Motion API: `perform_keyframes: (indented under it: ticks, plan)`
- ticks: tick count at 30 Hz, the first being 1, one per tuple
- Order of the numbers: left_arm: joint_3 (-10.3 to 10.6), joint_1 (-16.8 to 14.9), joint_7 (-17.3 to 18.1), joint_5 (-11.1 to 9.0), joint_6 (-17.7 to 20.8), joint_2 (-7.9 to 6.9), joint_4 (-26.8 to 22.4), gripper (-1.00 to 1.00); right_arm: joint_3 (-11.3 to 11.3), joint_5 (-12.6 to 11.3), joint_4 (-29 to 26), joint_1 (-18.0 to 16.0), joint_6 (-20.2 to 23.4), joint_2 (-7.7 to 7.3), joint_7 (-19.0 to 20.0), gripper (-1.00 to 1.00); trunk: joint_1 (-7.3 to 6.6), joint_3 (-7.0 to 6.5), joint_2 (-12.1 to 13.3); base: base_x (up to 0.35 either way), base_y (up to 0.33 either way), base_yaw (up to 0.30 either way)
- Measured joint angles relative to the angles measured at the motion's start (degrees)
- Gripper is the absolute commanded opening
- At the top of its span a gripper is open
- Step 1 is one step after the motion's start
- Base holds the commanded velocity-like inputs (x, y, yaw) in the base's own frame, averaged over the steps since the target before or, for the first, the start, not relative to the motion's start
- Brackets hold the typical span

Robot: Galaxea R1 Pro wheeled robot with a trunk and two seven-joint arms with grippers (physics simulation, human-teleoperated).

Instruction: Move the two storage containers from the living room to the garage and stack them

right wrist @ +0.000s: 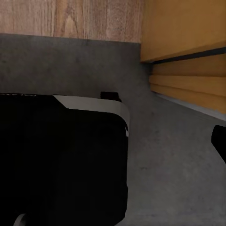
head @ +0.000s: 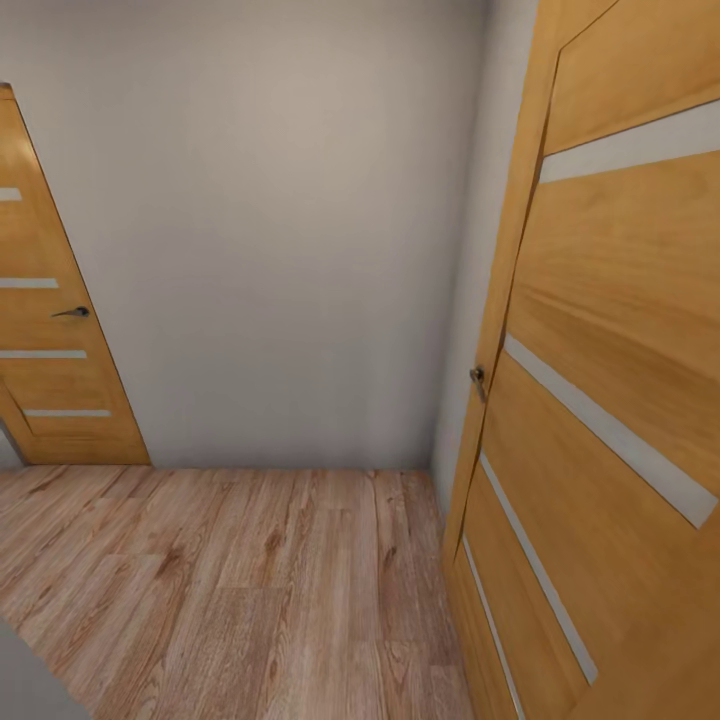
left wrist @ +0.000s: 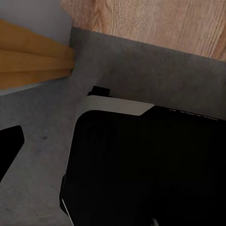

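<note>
A plain pale grey-white wall (head: 270, 230) takes up most of the head view. Hard against the right edge stands a big honey-coloured wooden door with slanting pale stripes (head: 620, 400), swung open, a small metal handle (head: 478, 380) on its near edge. Below the wall runs a light wood plank floor (head: 250, 580), its boards running away toward the wall. At the far left a second wooden door of the same striped make (head: 55, 340) stands shut, with a dark lever handle (head: 73, 313).

In the left wrist view a dark grey speckled concrete-like floor (left wrist: 42, 141) meets the plank flooring along a straight edge, and the robot's black base with a pale rim (left wrist: 141, 160) sits on the grey. The right wrist view shows the same grey floor (right wrist: 179, 160), with orange wood door parts beside it.

The jaws of either arm: cannot tell. Neither storage container can be placed from these views.
</note>
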State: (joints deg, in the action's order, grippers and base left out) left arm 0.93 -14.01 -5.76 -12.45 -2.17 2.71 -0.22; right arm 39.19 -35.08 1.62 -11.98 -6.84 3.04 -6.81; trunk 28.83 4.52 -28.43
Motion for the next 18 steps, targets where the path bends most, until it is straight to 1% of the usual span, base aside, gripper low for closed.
perform_keyframes:
  ticks: [9,12,18]
  plan:
    - [0.00,0.00,0.00,0.00,0.00,0.03,0.00,1.00,0.03,0.04,-0.01,-0.01,0.06,0.06,0.09,1.00,0.00,0.00,0.00,0.005,0.000,0.000]
    - [-0.03,0.00,0.00,-0.06,0.00,-0.04,0.00,1.00,0.04,0.07,0.01,0.00,0.08,0.07,0.07,1.00,-0.02,0.00,-0.01,0.197,0.000,0.000]
    - [-0.05,0.00,0.00,-0.07,0.01,-0.08,0.00,1.00,0.07,0.07,0.02,0.01,0.09,0.07,0.08,1.00,-0.03,0.00,-0.01,0.298,0.000,0.000]
